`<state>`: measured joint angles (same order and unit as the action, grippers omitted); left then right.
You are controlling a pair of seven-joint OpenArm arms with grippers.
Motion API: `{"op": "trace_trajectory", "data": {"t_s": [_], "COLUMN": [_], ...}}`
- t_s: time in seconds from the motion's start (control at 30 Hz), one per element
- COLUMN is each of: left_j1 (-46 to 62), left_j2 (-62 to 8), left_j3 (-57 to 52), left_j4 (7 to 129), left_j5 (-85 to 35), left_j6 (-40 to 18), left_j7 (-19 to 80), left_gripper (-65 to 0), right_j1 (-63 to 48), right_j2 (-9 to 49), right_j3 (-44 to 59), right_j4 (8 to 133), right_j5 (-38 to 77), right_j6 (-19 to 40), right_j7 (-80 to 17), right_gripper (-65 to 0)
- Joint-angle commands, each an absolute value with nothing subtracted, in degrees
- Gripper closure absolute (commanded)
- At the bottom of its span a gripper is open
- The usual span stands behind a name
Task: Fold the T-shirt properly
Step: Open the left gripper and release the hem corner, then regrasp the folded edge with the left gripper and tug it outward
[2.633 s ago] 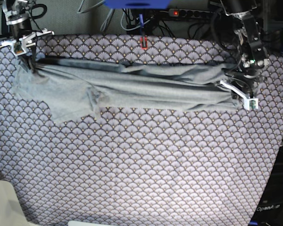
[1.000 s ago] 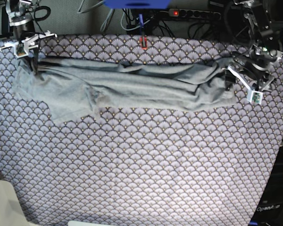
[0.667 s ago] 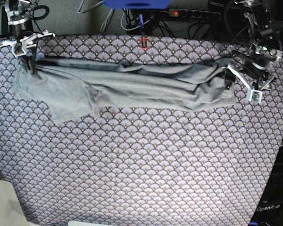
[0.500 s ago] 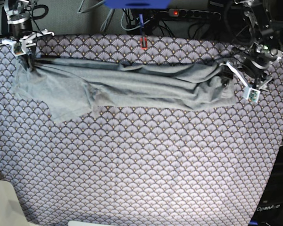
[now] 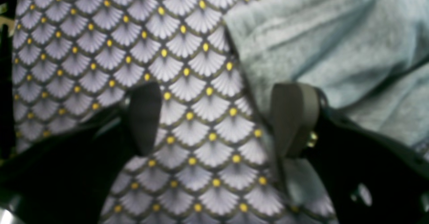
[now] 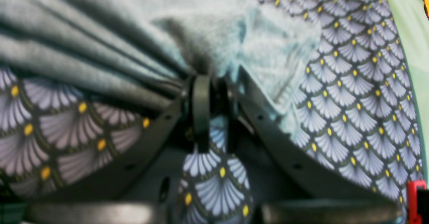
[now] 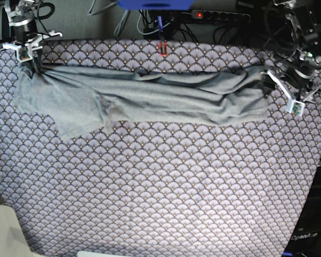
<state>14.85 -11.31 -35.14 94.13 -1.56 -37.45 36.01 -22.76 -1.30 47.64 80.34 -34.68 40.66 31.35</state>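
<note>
The grey T-shirt (image 7: pixel 150 96) lies stretched in a long crumpled band across the back of the table, one sleeve spread at the left. At its far-left corner my right gripper (image 7: pixel 32 64) pinches it. In the right wrist view the fingertips (image 6: pixel 201 93) stand a narrow slit apart, and the T-shirt's (image 6: pixel 134 33) folds gather into them. Beside the shirt's right end my left gripper (image 7: pixel 281 96) stands open. The left wrist view shows the left gripper (image 5: pixel 218 120) holding nothing, with one finger (image 5: pixel 291 116) at the T-shirt's (image 5: pixel 318 33) edge over bare cloth.
The scallop-patterned table cloth (image 7: pixel 160 187) covers the whole table. A small red clip (image 7: pixel 163 49) sits at the back edge, with a power strip (image 7: pixel 219 15) and cables behind it. The table's right edge runs close behind the left gripper.
My left gripper has drawn away to the right and up, off the shirt's right end, which now lies loose. My right gripper has stayed pinched at the left corner, shifting slightly back.
</note>
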Motion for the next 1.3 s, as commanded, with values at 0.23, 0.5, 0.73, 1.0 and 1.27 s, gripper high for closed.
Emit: {"op": "trace_trajectory", "data": {"t_s": [0.23, 0.5, 0.73, 1.0, 1.27], "left_j1": [15.96, 16.31, 12.88, 11.56, 12.09], "left_j2": [-14.20, -14.99, -10.95, -4.88, -0.84], "left_j3": [-35.38, -36.70, -39.52, -39.43, -39.87], "left_j4": [95.43, 95.69, 95.08, 95.69, 95.08], "left_j5": [-2.24, -2.24, -2.24, -2.24, -2.33], "left_j6": [-40.00, -40.00, -40.00, -40.00, -40.00], "left_j7": [37.49, 40.66, 40.84, 41.01, 40.92], "left_gripper": [-50.4, -50.4, -50.4, -50.4, -50.4], "right_j1": [-22.99, -20.97, -20.97, -20.97, -20.97], "right_j2": [-1.10, -1.10, -1.19, -1.27, -1.27], "right_j3": [49.10, 53.05, 53.05, 52.70, 52.62], "right_j4": [81.36, 81.36, 81.36, 81.36, 81.10], "right_j5": [-33.63, -33.63, -33.63, -33.63, -33.63], "right_j6": [40.00, 40.00, 40.00, 40.00, 40.00], "right_j7": [33.19, 33.45, 33.45, 33.45, 33.45], "right_gripper": [-8.5, -8.1, -8.1, -8.1, -8.1]}}
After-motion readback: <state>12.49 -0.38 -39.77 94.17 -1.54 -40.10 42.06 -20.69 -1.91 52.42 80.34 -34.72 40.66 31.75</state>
